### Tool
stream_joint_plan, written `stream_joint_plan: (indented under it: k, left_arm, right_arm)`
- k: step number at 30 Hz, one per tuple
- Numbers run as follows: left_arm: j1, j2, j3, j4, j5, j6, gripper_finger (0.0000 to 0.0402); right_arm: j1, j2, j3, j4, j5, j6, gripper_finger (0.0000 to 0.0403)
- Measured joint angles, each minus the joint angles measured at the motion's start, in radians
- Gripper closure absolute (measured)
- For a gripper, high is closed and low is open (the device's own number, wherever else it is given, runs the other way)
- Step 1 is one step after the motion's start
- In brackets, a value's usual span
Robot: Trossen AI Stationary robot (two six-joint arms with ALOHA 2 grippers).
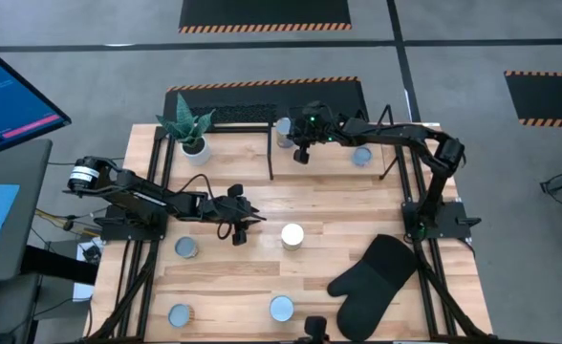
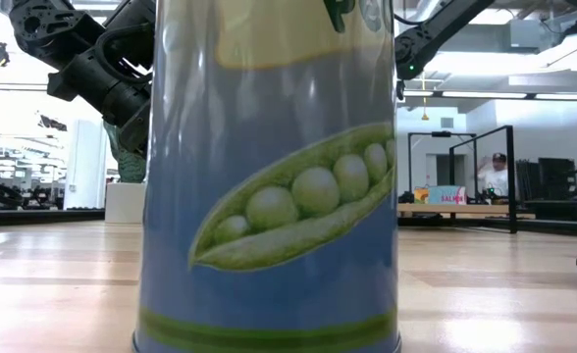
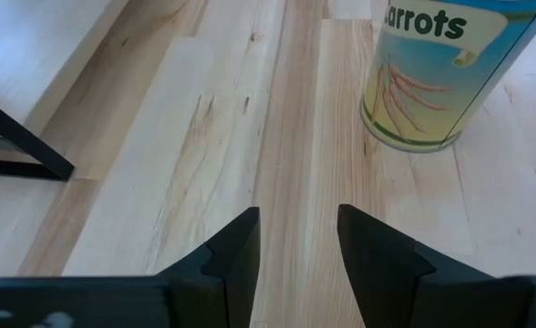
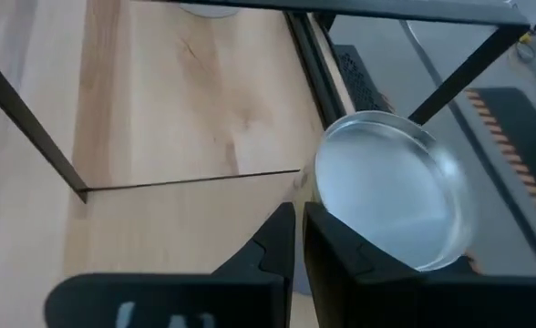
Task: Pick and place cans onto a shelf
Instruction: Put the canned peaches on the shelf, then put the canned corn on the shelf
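Cans [image 1: 292, 235] apparently outside both grippers

The left arm [image 1: 142, 196] reaches from its base at the table's left edge toward the middle, lying low and nearly straight. The left gripper [image 1: 238, 232] points to the right, and its two dark fingers [image 3: 236, 251] stand apart with a clear gap between them.

The right arm [image 1: 424, 158] rises from its base at the right edge, bends at the elbow and stretches left along the far side. The right gripper [image 1: 301, 153] hangs there with its fingers [image 4: 277, 241] nearly pressed together, holding nothing.
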Motion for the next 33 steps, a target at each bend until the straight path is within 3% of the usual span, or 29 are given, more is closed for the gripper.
stream_joint_plan:
  k: [7, 15, 24, 33]
  left_arm:
    - [0.000, 0.000, 0.000, -0.002, 0.000, 0.000, 0.0262]
    - [0.000, 0.000, 0.000, 0.001, -0.001, 0.000, 0.0262]
    - [0.000, 0.000, 0.000, 0.003, -0.001, 0.000, 0.0262]
    - [0.000, 0.000, 0.000, 0.001, 0.000, 0.000, 0.0262]
  right_arm:
    - [0.083, -0.091, -0.002, -0.236, -0.002, 0.068, 0.0352]
    - [0.256, -0.227, 0.000, -0.491, -0.053, 0.226, 0.0352]
    - [0.439, -0.173, -0.001, -0.530, -0.056, 0.223, 0.0341]
    - [0.544, -0.134, 0.000, -0.478, -0.055, 0.203, 0.0269]
